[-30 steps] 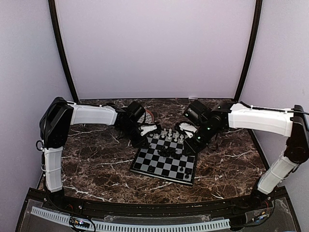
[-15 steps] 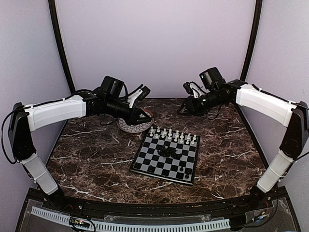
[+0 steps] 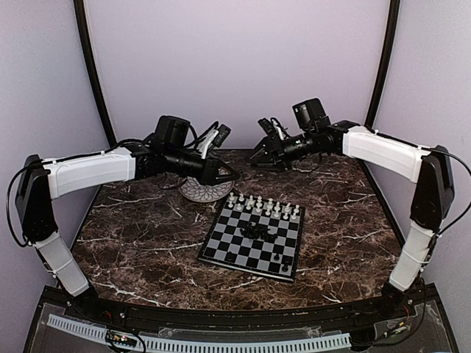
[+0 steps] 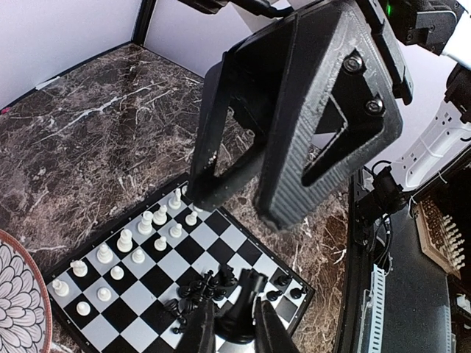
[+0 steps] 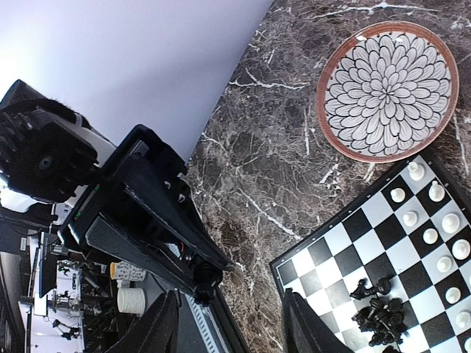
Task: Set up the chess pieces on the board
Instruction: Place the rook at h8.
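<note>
Above the table's (image 3: 147, 235) far side, the left gripper (image 4: 234, 327) pinches a black piece (image 4: 239, 305) and the right gripper (image 5: 228, 323) gapes empty. The board (image 3: 254, 250) holds white pieces (image 3: 261, 204) and a black heap (image 3: 259, 232). Next: a careful handover to the right gripper.

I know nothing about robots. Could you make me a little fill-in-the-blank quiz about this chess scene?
1. The white pieces stand in ___ rows on the board.
2. Most black pieces lie heaped at the board's ___.
3. The piece pinched by the left gripper is ___.
4. The right gripper is empty, its jaws ___.
Missing: two; middle; black; open.
</note>
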